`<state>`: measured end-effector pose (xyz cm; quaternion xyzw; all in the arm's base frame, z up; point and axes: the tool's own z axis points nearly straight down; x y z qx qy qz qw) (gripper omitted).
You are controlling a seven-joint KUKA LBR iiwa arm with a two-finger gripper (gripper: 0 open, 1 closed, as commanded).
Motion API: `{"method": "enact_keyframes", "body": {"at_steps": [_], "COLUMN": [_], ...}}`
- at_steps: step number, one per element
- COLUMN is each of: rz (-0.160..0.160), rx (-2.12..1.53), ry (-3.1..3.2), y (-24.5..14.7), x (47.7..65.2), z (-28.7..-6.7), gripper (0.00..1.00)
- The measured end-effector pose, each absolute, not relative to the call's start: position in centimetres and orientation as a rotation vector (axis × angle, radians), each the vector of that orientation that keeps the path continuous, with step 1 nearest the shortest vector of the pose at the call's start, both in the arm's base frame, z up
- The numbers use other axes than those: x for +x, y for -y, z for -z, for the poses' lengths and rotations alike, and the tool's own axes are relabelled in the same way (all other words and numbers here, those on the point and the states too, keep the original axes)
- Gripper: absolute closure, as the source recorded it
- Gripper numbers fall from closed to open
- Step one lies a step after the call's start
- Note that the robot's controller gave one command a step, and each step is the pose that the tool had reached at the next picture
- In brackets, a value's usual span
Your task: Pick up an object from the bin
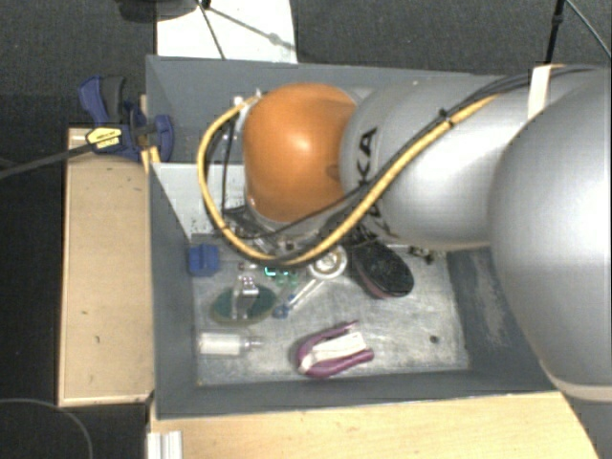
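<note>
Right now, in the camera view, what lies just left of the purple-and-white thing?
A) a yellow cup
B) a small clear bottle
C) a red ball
B: a small clear bottle lies on its side left of the purple-and-white thing.

Scene is lit evenly from above. Soft glare is seen on the orange cover (287, 142) and the silver arm (459, 180). The bin (421, 342) floor is shadowed beneath them.
</note>
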<state>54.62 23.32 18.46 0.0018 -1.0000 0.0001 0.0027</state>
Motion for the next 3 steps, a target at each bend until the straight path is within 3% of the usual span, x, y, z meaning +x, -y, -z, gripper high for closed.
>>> {"method": "enact_keyframes", "body": {"at_steps": [1,2,3], "rz": [0.003,0.005,0.001], "rx": [0.411,0.405,0.507], "ry": [3.12,3.124,3.112], "y": [-18.6,-18.8,-17.1], "x": [57.6,57.7,58.7], "z": [-7.1,-7.3,-20.4], "gripper": [0.0,1.0,1.0]}}
